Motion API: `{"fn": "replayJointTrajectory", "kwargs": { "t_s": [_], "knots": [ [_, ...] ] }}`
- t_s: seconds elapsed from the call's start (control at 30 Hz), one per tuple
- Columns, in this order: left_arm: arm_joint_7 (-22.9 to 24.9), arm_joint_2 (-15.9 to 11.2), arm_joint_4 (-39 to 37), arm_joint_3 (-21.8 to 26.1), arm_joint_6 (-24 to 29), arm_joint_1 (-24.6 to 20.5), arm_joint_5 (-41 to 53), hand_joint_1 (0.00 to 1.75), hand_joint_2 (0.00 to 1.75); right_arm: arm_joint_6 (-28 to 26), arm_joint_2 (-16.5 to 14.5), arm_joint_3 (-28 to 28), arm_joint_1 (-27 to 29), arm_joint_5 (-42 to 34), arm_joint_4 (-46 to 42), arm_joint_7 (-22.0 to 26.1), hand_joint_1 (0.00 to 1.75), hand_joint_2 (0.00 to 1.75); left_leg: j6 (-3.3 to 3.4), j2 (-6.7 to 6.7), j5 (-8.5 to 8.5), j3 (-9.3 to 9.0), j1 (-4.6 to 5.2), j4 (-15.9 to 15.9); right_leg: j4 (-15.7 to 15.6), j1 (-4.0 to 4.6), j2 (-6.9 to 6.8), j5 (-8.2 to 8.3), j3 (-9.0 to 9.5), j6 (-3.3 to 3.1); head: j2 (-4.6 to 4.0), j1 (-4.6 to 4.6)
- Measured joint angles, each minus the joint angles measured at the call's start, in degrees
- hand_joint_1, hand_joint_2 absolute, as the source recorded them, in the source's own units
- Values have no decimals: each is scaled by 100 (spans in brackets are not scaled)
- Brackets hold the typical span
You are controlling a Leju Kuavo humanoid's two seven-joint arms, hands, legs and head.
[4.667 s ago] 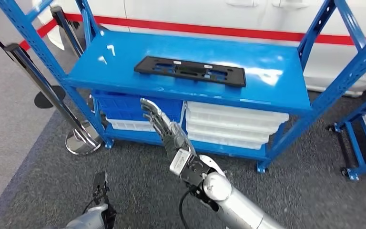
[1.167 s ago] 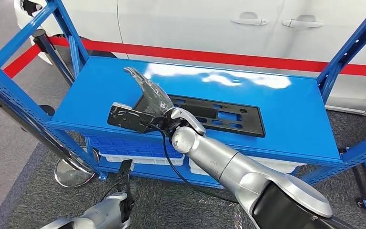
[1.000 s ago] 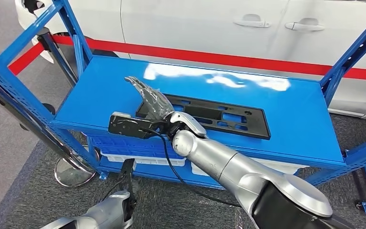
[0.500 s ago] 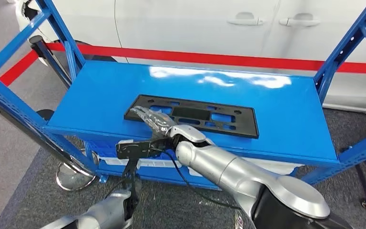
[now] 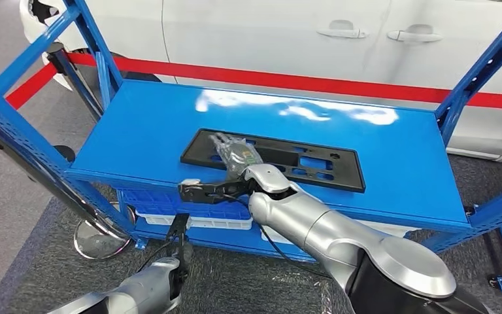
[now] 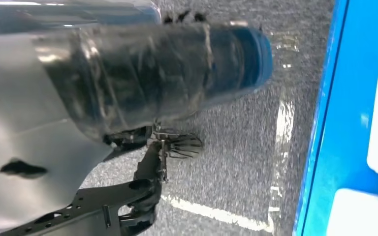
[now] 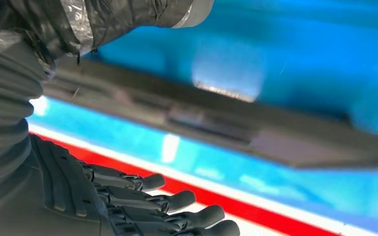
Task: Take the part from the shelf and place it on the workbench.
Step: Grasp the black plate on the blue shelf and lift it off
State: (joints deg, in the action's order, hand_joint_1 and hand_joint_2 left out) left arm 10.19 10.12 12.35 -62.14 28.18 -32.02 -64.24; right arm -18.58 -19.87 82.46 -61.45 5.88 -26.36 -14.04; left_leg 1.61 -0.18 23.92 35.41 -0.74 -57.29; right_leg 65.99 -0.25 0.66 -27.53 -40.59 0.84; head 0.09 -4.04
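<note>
1. Head view shows the blue shelf [image 5: 137, 131] across the middle of the scene, with a white car behind it, a red band along the car's side, and grey carpet in front.
2. On the shelf's top deck lies the part [image 5: 314, 163], a long, flat black plate with cut-out slots and holes. It sits towards the near edge, with its long side running left to right.
3. I judge the part to be light, stiff moulded plastic: thin, rigid enough to lift from one end, and smooth enough to slide on the glossy deck. It lies flat, so the fingers would need to catch an edge or hook a slot. The near long edge or the left end looks the easiest place to take hold.
4. The right hand [image 5: 235, 156] hovers over the left half of the part. Right wrist view shows its fingers [image 7: 187, 199] extended, lying side by side and holding nothing, with the part's edge beyond them. Whether they touch the plate I cannot tell.
5. The left hand [image 5: 178, 245] hangs low by the carpet at near left; I cannot tell how far it is open.
</note>
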Motion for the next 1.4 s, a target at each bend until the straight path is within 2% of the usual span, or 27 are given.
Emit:
{"fn": "replayJointTrajectory", "kwargs": {
  "t_s": [0.07,0.1,0.13,0.17,0.2,0.27,0.3,0.43,0.5,0.57,0.63,0.67,0.7,0.77,0.8,0.83,0.9,0.97,1.03,1.1,1.13,1.17,1.2,1.27,1.3,1.33,1.4],
  "knots": [
    [0,34,0,0,-1,19,-1,0,0,-94,2,2,-12,59,33,-134,0,175,23,11,11,-4,-2,-10,751,-27,-5,-274,-374,38,0,13],
    [0,45,0,0,-2,33,-2,0,0,-118,5,3,-8,81,54,-183,0,175,23,13,19,-5,-5,-18,929,-43,-8,-286,-476,53,0,14],
    [0,57,0,0,-3,46,-2,0,0,-132,8,4,-5,97,73,-218,0,175,18,12,31,-5,-12,-32,888,-61,-12,-195,-470,67,0,14],
    [0,69,0,0,-4,55,-2,0,0,-141,11,6,-6,108,90,-240,0,175,2,10,50,-6,-23,-57,621,-79,-19,-15,-347,79,0,13],
    [0,79,0,0,-4,59,-2,0,0,-146,12,8,-11,111,100,-251,0,175,-23,8,81,-4,-34,-95,213,-96,-29,178,-156,91,0,14],
    [0,89,0,0,-4,56,-3,0,0,-157,9,11,-32,115,114,-258,0,175,-86,2,139,25,-31,-174,-412,-94,-36,368,170,92,0,29],
    [0,93,0,0,-4,54,-4,0,0,-165,6,13,-40,127,121,-272,0,175,-114,-1,154,39,-16,-198,-535,-92,-32,370,232,68,0,26],
    [7,110,0,0,-8,58,-6,0,0,-261,0,28,-48,341,174,-484,0,175,-178,2,191,45,-12,-219,-557,-85,-3,361,248,-88,0,-10],
    [10,127,0,-1,-9,57,-9,0,0,-287,0,39,-57,537,212,-642,0,175,-214,7,410,183,-23,-553,-577,-98,-4,366,273,-155,0,-22],
    [11,137,0,-2,-9,61,-29,0,0,-229,0,55,-61,705,259,-763,0,175,-230,10,746,516,-24,-1277,-580,-83,-3,366,282,-187,0,-34],
    [11,139,0,-2,-7,74,-60,0,0,-97,0,71,-42,798,317,-835,0,175,-217,10,871,802,-21,-1818,-579,-52,5,362,285,-198,0,-36],
    [11,140,0,-2,-6,80,-77,0,0,-14,0,79,-30,820,346,-855,0,175,-195,10,783,819,-16,-1804,-578,-37,12,360,289,-202,0,-36],
    [11,140,0,-2,-5,82,-88,0,0,59,0,85,-22,828,367,-866,0,175,-160,8,602,729,-6,-1569,-578,-24,21,358,296,-205,0,-36],
    [11,140,0,-2,-6,75,-102,0,0,202,-1,97,-21,841,396,-878,0,175,-69,2,213,390,29,-807,-583,-3,38,354,310,-204,0,-31],
    [11,144,0,-2,-7,66,-105,0,0,263,-1,103,-22,852,412,-888,0,175,-35,-4,111,240,53,-489,-587,4,42,355,309,-196,0,-31],
    [13,149,0,-2,-7,58,-108,0,0,316,-1,107,-20,868,434,-902,0,175,-16,-9,80,152,73,-303,-597,6,43,363,303,-180,0,-29],
    [16,159,0,-2,-7,49,-113,0,0,387,0,115,-7,910,486,-940,0,175,-10,-14,96,101,97,-186,-626,5,39,385,296,-135,0,-29],
    [17,172,0,-2,-4,51,-113,0,0,409,3,119,3,942,533,-963,0,175,10,-5,55,62,62,-111,-592,7,23,340,273,-78,0,-20],
    [17,187,0,-2,-4,46,-113,0,0,417,5,121,2,951,574,-967,0,175,39,7,16,17,27,-41,-182,6,1,87,92,-22,0,-3],
    [17,194,0,-2,-5,48,-114,0,0,426,6,122,20,951,612,-968,0,175,52,11,12,10,28,-35,574,-5,-8,-244,-253,15,0,9],
    [17,197,0,-2,-5,55,-115,0,0,434,8,124,37,951,634,-968,0,175,54,12,14,10,27,-38,853,-13,-9,-319,-389,28,0,10],
    [17,197,0,-2,-5,62,-115,0,0,440,11,127,52,951,653,-968,0,175,54,11,18,9,26,-43,930,-23,-10,-289,-432,36,0,10],
    [17,198,0,-2,-5,67,-115,0,0,445,14,131,61,951,671,-969,0,175,50,9,24,8,25,-53,772,-33,-13,-156,-361,39,0,11],
    [17,203,0,-2,-5,67,-115,0,0,449,16,140,61,954,696,-968,0,175,26,3,55,7,20,-92,9,-49,-30,198,16,30,0,10],
    [18,204,0,-2,-5,63,-115,0,0,454,13,143,57,958,703,-968,0,175,4,0,76,20,31,-126,-335,-47,-35,308,191,13,0,9],
    [19,206,0,-2,-5,61,-115,0,0,460,10,147,56,963,710,-969,0,175,-22,-3,90,34,43,-148,-544,-42,-38,352,300,-8,0,6],
    [21,210,0,-2,-5,60,-115,0,0,484,5,155,58,980,730,-975,0,175,-67,-5,98,55,63,-164,-631,-22,-27,347,345,-61,0,3]
  ]
}}
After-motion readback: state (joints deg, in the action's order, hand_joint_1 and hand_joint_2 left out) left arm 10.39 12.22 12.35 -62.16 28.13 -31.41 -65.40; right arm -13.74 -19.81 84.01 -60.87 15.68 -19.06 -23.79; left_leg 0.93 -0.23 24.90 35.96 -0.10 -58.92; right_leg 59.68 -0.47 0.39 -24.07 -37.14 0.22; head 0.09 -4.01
